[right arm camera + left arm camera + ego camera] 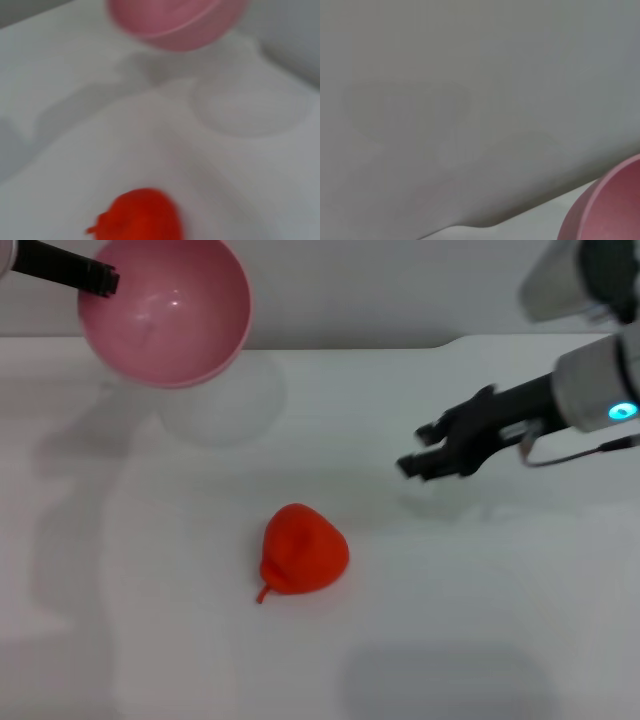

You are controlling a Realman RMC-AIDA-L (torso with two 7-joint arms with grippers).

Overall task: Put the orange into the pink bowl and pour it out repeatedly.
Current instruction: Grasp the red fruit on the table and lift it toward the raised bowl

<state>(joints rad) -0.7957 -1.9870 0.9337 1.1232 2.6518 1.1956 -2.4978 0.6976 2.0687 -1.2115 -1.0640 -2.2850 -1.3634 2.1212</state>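
The orange (303,550) lies on the white table near the middle, its stem nub pointing toward the front left. It also shows in the right wrist view (142,217). The pink bowl (170,315) hangs in the air at the far left, tipped so its empty inside faces me. My left gripper (100,280) is shut on its rim. The bowl's edge shows in the left wrist view (610,210) and the bowl shows in the right wrist view (175,25). My right gripper (420,448) is open and empty, above the table to the right of the orange.
The white table (450,620) ends at a back edge against a grey wall (400,290). The bowl's faint round shadow (225,400) lies on the table below it.
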